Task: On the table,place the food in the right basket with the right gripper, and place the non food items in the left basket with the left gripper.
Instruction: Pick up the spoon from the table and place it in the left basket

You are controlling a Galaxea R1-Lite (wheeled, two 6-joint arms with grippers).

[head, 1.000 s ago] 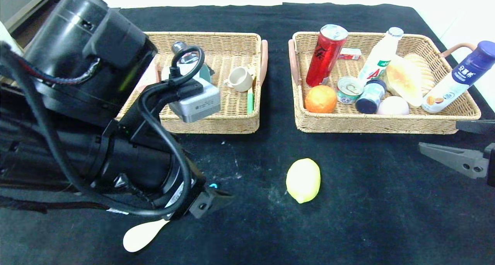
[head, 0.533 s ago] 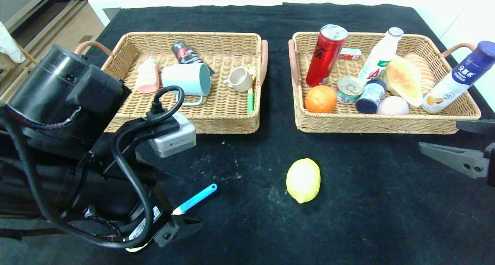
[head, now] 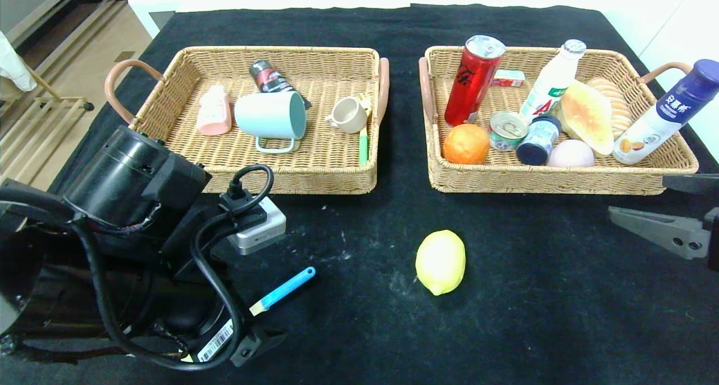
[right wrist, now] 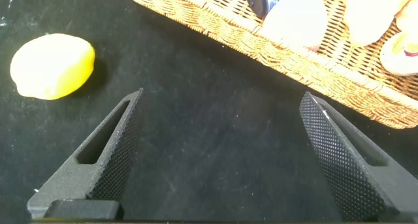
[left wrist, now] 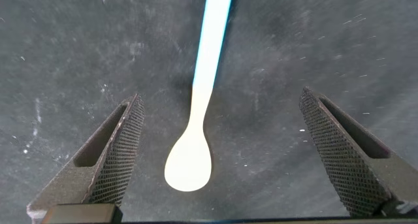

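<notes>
A spoon (head: 283,288) with a blue handle and a cream bowl (left wrist: 188,165) lies on the black table at the near left. My left gripper (left wrist: 221,97) hangs open right above it, the bowl between the fingers and touching neither. In the head view the left arm covers the bowl. A yellow lemon (head: 441,261) (right wrist: 52,66) lies near the table's middle. My right gripper (head: 637,196) (right wrist: 222,95) is open and empty at the right edge, in front of the right basket (head: 539,184). The left basket (head: 281,51) stands at the back left.
The left basket holds a light blue mug (head: 271,115), a small cup (head: 348,115), a pink bottle (head: 213,111) and a dark tube (head: 269,77). The right basket is packed with a red can (head: 472,81), an orange (head: 465,144), bottles and bread (head: 587,118).
My left arm has drawn back and down toward the near left, uncovering the left basket. It now covers the spoon's bowl in the head view. The right arm has stayed still.
</notes>
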